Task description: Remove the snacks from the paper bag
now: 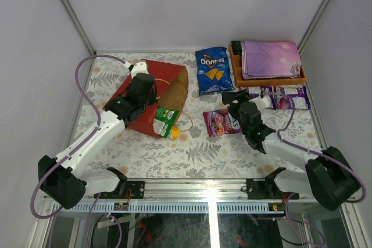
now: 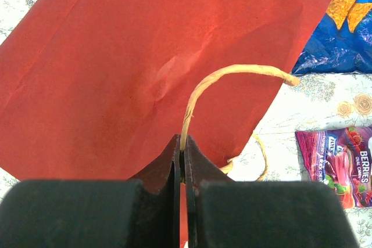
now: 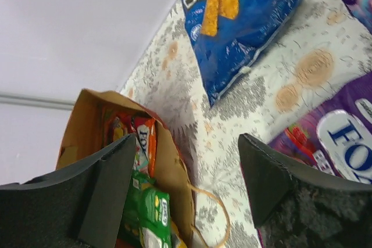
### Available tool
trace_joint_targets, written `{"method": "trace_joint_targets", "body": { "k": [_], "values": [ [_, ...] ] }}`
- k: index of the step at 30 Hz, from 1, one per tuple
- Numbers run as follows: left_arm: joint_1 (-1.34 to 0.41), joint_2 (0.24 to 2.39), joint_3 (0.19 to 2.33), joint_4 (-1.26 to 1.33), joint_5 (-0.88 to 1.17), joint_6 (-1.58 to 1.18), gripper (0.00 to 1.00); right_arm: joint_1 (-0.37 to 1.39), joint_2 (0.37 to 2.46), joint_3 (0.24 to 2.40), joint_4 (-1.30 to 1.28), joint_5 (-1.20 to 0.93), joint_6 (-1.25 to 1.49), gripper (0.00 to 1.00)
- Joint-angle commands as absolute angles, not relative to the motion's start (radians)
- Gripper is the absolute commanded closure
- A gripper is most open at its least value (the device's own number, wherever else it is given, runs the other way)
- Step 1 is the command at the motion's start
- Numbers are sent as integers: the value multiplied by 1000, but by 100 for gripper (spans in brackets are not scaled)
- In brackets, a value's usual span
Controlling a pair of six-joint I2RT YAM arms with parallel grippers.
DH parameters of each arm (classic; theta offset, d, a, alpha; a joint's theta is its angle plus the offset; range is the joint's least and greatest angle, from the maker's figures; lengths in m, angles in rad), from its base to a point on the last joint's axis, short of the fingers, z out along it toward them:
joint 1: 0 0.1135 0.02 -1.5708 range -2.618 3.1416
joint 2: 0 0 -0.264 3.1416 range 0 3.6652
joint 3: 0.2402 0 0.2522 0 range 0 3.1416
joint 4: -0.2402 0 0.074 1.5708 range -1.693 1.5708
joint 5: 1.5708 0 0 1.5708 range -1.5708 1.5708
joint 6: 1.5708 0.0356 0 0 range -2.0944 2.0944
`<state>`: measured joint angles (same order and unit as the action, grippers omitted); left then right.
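Pinching the tan loop handle (image 2: 232, 74) of the red paper bag (image 2: 116, 74), left gripper (image 2: 183, 166) clamped tight; right gripper (image 3: 186, 143) gaping, empty.
Bag lies left, partly under the arm; green glossy packet (image 1: 165, 117) pokes out, others inside half hidden.

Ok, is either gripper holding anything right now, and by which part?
The left gripper pinches the red paper carrier bag by its thin tan loop handle. The right gripper is open and holds nothing.

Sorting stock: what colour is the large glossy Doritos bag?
The large glossy Doritos bag is blue, clearest in the right wrist view.
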<state>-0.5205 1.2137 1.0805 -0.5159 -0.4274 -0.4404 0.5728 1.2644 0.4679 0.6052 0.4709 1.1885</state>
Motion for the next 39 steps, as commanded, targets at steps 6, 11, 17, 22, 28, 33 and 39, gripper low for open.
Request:
{"method": "trace_joint_targets", "body": {
  "k": [6, 11, 17, 22, 28, 33, 39],
  "values": [
    [-511, 1182, 1075, -494, -440, -431, 100, 595, 1132, 278, 421, 322, 1216, 27],
    [-511, 1195, 1078, -488, -428, -428, 100, 595, 1217, 288, 558, 277, 1159, 35],
    [-511, 1224, 1074, -446, -401, -429, 100, 594, 1377, 271, 701, 200, 1235, 37],
    [-511, 1223, 1071, -433, -380, -433, 100, 594, 1489, 269, 762, 180, 1276, 39],
    [-511, 1190, 1043, -409, -374, -421, 100, 590, 1591, 314, 778, 197, 1279, 40],
    [-501, 1168, 1003, -343, -367, -387, 100, 558, 1694, 362, 797, 162, 1289, 40],
    [-491, 1183, 999, -309, -363, -372, 100, 480, 1725, 449, 742, 129, 1228, 41]
  ]
}}
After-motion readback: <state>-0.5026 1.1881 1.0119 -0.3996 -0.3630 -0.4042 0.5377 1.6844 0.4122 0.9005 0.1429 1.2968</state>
